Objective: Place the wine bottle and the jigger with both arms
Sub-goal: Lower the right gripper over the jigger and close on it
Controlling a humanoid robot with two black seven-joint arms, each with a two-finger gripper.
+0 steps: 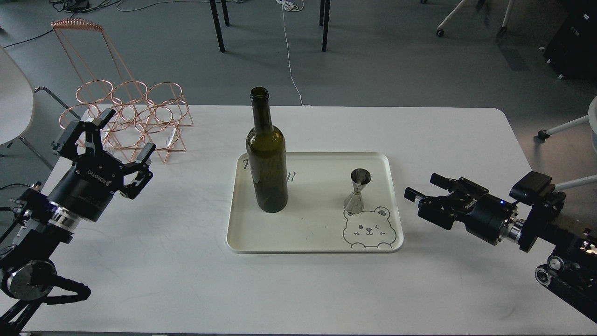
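Wine bottle (267, 170) and jigger (357, 191) upright on tray (308, 242)

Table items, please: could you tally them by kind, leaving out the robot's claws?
Wine bottle: 1
Jigger: 1
Tray: 1
Copper wire rack: 1
Total: 4

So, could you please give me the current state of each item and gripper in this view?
wine bottle: upright on the tray, uncorked, not held.
jigger: upright on the tray, right of the bottle, not held.
tray: flat on the table.
copper wire rack: standing at the table's far left, holding nothing.
left gripper: open, holding nothing.
right gripper: open, holding nothing, pointing toward the tray.
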